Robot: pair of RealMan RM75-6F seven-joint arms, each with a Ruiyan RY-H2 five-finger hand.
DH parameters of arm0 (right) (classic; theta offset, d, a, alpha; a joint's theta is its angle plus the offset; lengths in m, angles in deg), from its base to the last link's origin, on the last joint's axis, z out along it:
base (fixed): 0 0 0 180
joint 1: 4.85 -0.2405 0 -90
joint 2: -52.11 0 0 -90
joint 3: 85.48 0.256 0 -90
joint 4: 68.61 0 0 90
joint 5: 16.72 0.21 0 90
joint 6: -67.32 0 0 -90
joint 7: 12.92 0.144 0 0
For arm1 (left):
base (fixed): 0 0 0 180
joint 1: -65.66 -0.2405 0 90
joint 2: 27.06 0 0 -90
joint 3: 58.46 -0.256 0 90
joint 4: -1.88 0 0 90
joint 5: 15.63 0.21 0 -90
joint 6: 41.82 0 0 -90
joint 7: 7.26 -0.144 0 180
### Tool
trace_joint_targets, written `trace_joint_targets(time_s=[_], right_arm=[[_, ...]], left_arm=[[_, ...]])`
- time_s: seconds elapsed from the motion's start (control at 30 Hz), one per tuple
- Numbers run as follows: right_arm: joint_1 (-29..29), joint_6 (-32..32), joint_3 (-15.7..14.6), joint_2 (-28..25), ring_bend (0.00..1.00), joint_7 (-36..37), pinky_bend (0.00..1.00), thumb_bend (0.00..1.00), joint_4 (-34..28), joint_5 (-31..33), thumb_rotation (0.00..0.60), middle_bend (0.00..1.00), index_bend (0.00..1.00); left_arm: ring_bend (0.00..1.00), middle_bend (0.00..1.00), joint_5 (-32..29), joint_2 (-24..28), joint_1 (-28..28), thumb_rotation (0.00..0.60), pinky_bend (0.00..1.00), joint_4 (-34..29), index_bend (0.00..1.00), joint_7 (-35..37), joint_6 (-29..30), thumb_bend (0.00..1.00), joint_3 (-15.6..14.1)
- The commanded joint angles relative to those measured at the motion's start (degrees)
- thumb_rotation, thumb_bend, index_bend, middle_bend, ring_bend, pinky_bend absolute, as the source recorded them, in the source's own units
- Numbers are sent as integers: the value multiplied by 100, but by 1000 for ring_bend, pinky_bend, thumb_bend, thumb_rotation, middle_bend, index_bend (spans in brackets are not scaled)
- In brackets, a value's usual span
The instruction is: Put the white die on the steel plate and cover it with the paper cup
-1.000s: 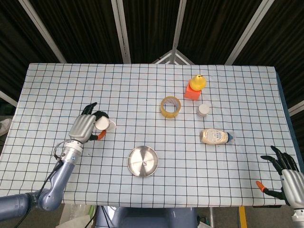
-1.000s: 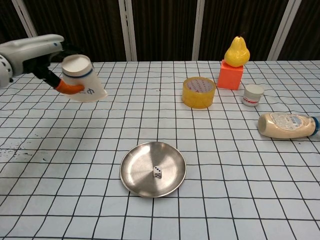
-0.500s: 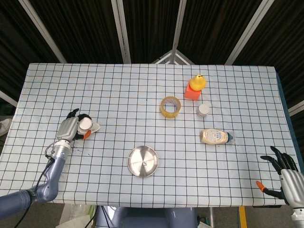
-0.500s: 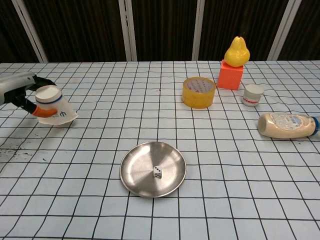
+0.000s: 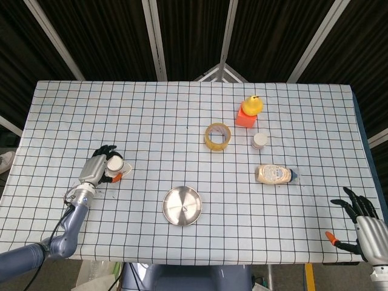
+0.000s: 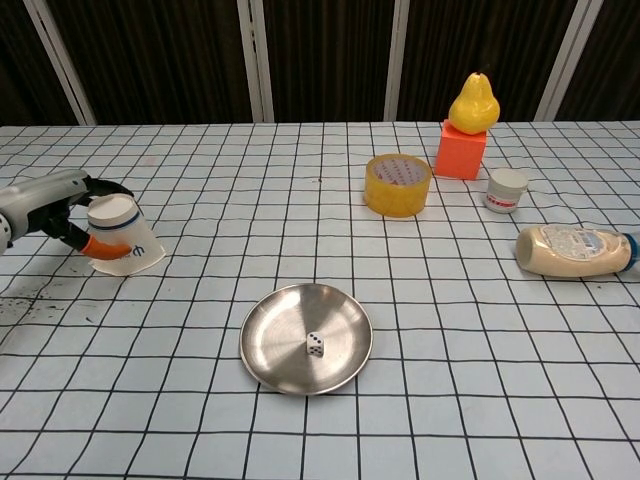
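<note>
1. Paper cup (image 6: 122,237): mouth down at nine o'clock of the table (image 6: 450,330); left hand (image 6: 55,205) wraps its wall.
2. Likely light and thin-walled; best grasped mid-wall with gentle pressure, or it may crush.
3. White die (image 6: 314,345): already on the steel plate (image 6: 270,340) at six o'clock, uncovered.
4. Right hand (image 5: 367,227): five o'clock corner, fingers spread, holding nothing.
</note>
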Motion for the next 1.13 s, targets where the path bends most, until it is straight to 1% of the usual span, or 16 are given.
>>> trace_joint_targets(time_s=[0.03, 0.27, 0.4, 0.43, 0.47, 0.5, 0.53, 0.57, 0.6, 0.63, 0.67, 0.7, 0.8, 0.9, 0.97, 1.13], right_arm=[[-6, 12, -6, 3, 86, -16, 0, 235, -10, -8, 600, 51, 269], [-19, 30, -7, 10, 86, -31, 0, 233, -27, -17, 600, 51, 270], [-5, -31, 10, -9, 86, -6, 0, 235, -52, -35, 600, 51, 270], [6, -62, 13, -22, 86, 9, 0, 235, -57, -43, 600, 51, 270], [12, -79, 15, -29, 86, 15, 0, 235, -60, -50, 600, 51, 270], [27, -121, 20, -45, 86, 25, 0, 235, -70, -63, 600, 51, 270], [36, -143, 23, -53, 85, 27, 0, 235, -73, -69, 600, 51, 269], [54, -198, 33, -69, 85, 11, 0, 235, -72, -81, 600, 51, 269], [64, -228, 39, -75, 85, -4, 0, 235, -69, -86, 600, 51, 269], [79, -280, 52, -78, 85, -22, 0, 235, -68, -96, 600, 51, 270], [87, -307, 57, -81, 86, -23, 0, 235, -76, -105, 600, 51, 270], [103, -347, 54, -93, 86, -27, 0, 235, -93, -134, 600, 51, 269], [139, -441, 60, -126, 86, -73, 0, 235, -126, -174, 600, 51, 269], [178, -544, 67, -155, 86, -187, 0, 235, -152, -212, 600, 51, 269], [200, -591, 67, -172, 86, -287, 0, 235, -164, -227, 600, 51, 269], [236, -727, 107, -190, 86, -514, 0, 234, -202, -258, 600, 51, 257]], left_arm=[[0, 0, 134, 148, -59, 600, 0, -174, 142, 159, 76, 272, 53], [0, 0, 529, 702, -210, 600, 0, -866, 153, 278, 367, 243, 104], [0, 0, 963, 1539, -529, 600, 0, -1928, 201, 241, 771, 255, -10], [0, 0, 1151, 1868, -699, 600, 0, -2318, 215, 112, 1038, 263, -90], [0, 0, 1241, 2036, -806, 600, 0, -2509, 222, -7, 1210, 267, -149], [0, 0, 1445, 2386, -1061, 600, 0, -2850, 230, -402, 1631, 269, -320], [0, 0, 1567, 2543, -1203, 600, 0, -3009, 230, -621, 1880, 269, -413], [0, 3, 1807, 2795, -1521, 600, 0, -3280, 229, -1040, 2435, 270, -592], [0, 15, 1926, 2883, -1684, 600, 0, -3400, 229, -1214, 2714, 271, -678], [0, 33, 2167, 2992, -1982, 600, 0, -3594, 230, -1440, 3195, 274, -841], [0, 45, 2282, 3025, -2120, 600, 0, -3668, 231, -1491, 3405, 277, -915], [0, 56, 2466, 3076, -2418, 600, 0, -3787, 237, -1483, 3823, 283, -1058], [0, 42, 2683, 3125, -2904, 600, 0, -3848, 253, -1301, 4465, 296, -1252], [0, 33, 2725, 3116, -3289, 600, 0, -3586, 250, -1068, 4947, 302, -1338], [0, 26, 2609, 3148, -3411, 600, 0, -3414, 236, -995, 5006, 306, -1362], [0, 18, 2391, 3321, -3473, 600, 0, -3212, 219, -707, 4823, 307, -1344]])
